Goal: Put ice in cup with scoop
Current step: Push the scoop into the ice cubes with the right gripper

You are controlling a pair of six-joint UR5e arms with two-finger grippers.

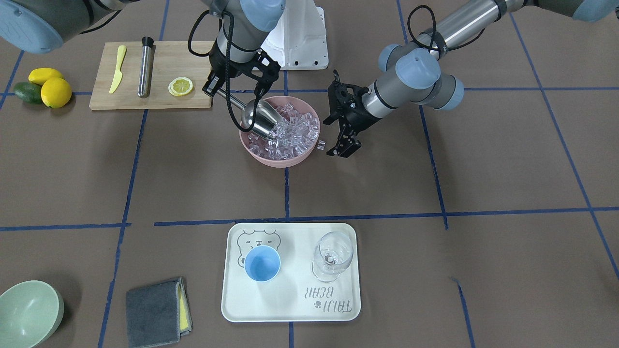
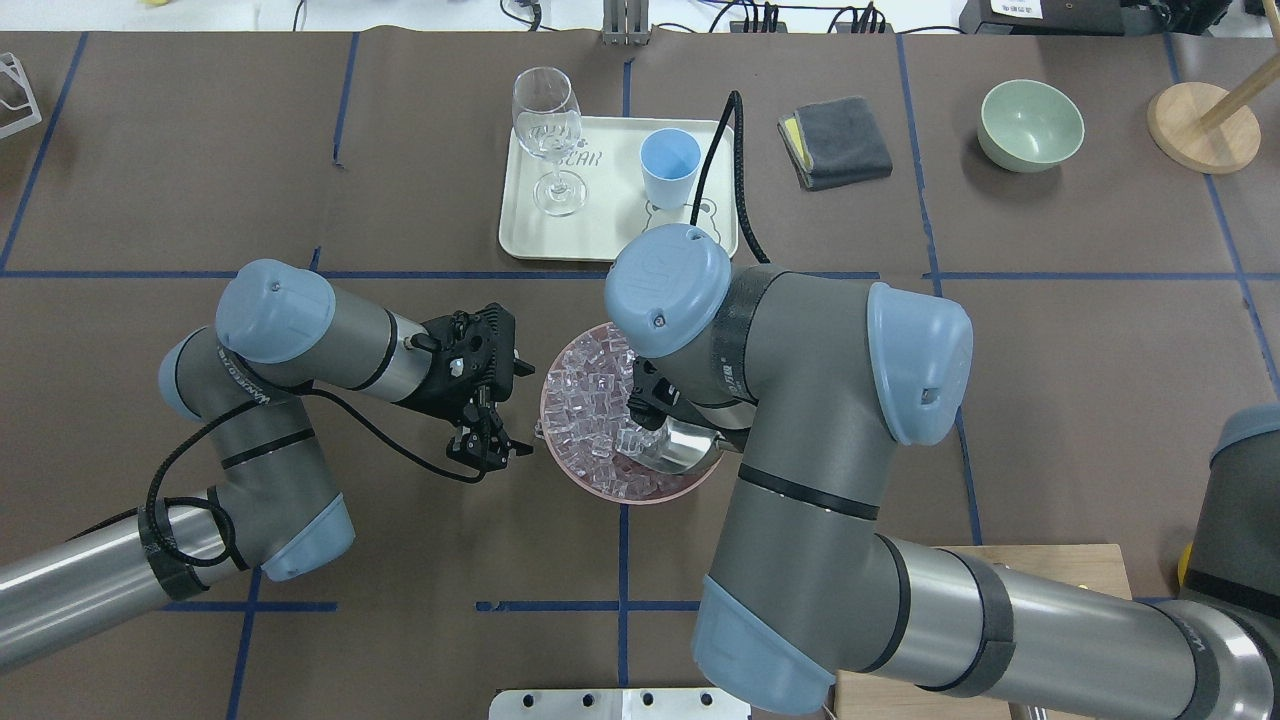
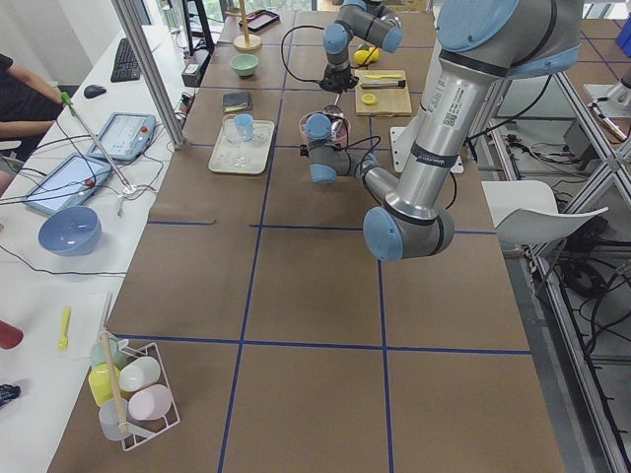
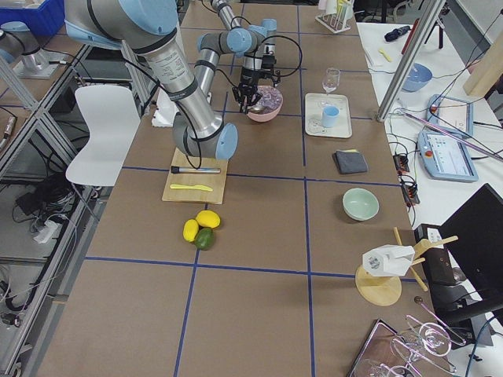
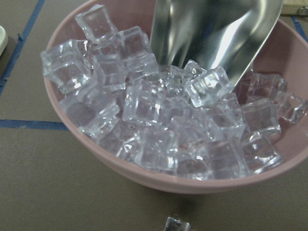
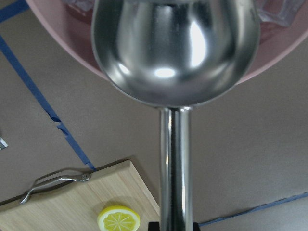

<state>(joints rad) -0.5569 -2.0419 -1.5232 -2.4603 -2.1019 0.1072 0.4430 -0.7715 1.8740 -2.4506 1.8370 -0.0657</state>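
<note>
A pink bowl [image 1: 280, 162] at mid-table is heaped with ice [image 1: 290, 133] cubes. The steel scoop [image 1: 258, 118] tilts mouth-down into the pile, with cubes at its lip [image 5: 207, 86]. My right gripper [image 1: 217, 89] is shut on the scoop's thin handle [image 6: 173, 168]. Beside the bowl, my left gripper [image 1: 341, 152] hangs open and holds nothing. One stray ice cube [image 1: 320, 144] lies on the table between it and the bowl. The light-blue cup [image 1: 262, 263] stands upright on a white tray [image 1: 290, 309], well away from both grippers.
A clear wine glass [image 1: 331, 256] shares the tray. A wooden board [image 1: 154, 75] holds a yellow knife, a steel rod and a lemon slice. Lemons and an avocado [image 1: 43, 87], a green bowl [image 1: 29, 311] and a grey cloth [image 1: 157, 311] sit near the table edges.
</note>
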